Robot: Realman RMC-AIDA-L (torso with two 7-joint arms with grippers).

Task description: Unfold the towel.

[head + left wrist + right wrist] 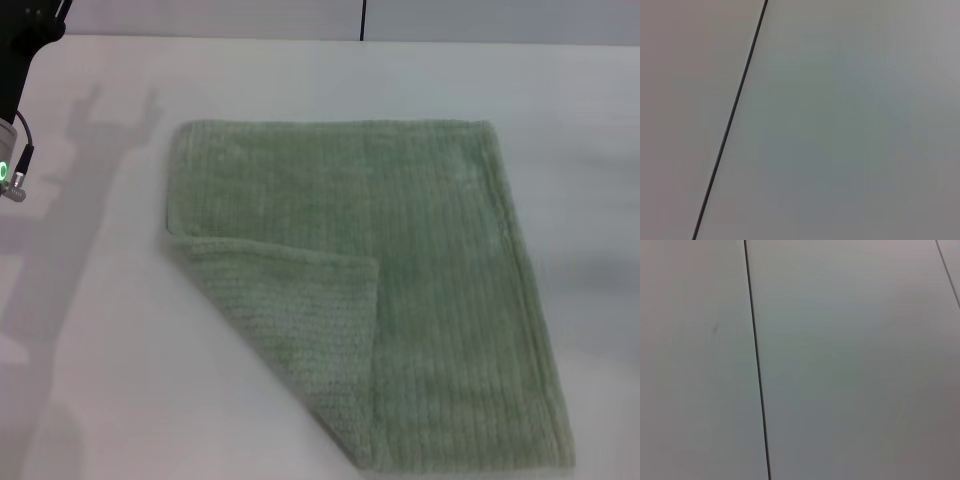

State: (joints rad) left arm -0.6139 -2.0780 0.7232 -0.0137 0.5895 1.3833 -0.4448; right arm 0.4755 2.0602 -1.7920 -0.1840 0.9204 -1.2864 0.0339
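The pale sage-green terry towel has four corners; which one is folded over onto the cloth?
The near-left corner of the pale sage-green terry towel: its triangular flap lies doubled over the cloth, its tip toward the middle. The other three corners lie flat on the white table.

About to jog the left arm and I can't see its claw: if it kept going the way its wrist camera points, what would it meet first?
Probably just a plain pale panel crossed by a thin dark seam, at unclear depth. The pale sage-green terry towel isn't in that line.
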